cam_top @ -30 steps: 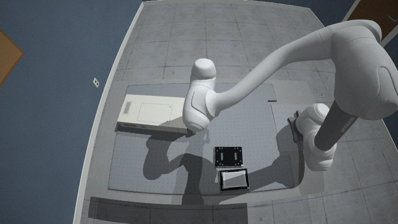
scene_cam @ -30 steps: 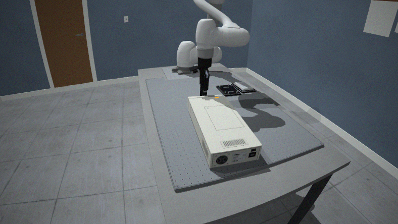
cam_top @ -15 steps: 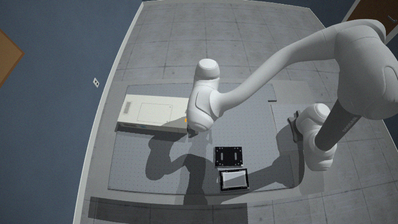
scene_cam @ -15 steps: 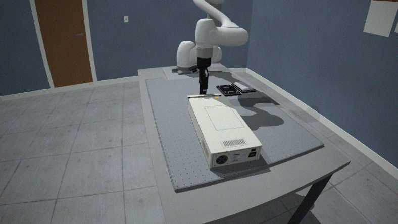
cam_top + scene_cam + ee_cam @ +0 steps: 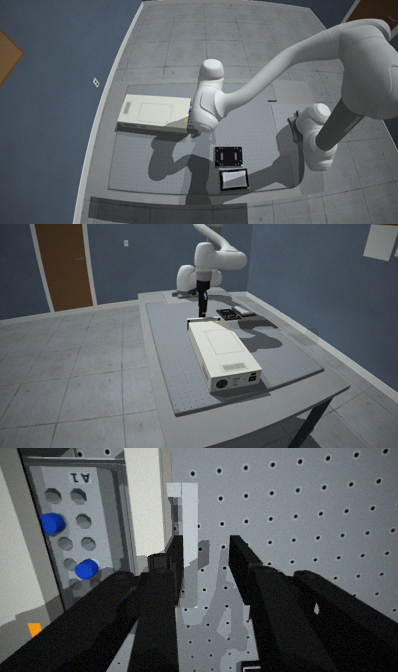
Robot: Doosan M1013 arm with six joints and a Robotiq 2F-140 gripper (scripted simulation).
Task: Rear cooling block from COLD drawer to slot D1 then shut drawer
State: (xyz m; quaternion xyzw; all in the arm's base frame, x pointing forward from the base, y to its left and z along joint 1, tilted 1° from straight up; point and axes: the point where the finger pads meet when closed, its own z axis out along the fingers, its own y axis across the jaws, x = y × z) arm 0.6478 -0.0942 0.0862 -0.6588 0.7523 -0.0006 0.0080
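Observation:
The cooler COLD [image 5: 155,111] [image 5: 219,343] [image 5: 34,630] has its drawer partly open, and its orange lamp [image 5: 185,120] [image 5: 216,321] is lit. The wrist view shows the drawer front [image 5: 145,508] and, behind it, the front block [image 5: 65,478] marked A1, with two blue tubes in its bores. The rear block is not in view. My gripper [image 5: 202,316] [image 5: 206,550] is partly open, fingers down. The pale handle bar [image 5: 190,513] lies between the fingers, close to the left one, with a gap to the right one. D1 [image 5: 228,156] [image 5: 228,314] is a black plate without a block.
D2 [image 5: 221,182], beyond D1, bears a white flat-topped object [image 5: 235,177] [image 5: 243,310]. The perforated board [image 5: 139,166] [image 5: 169,362] lies under the cooler and slots. My arm [image 5: 208,103] hangs over the drawer end and hides most of it in the top view.

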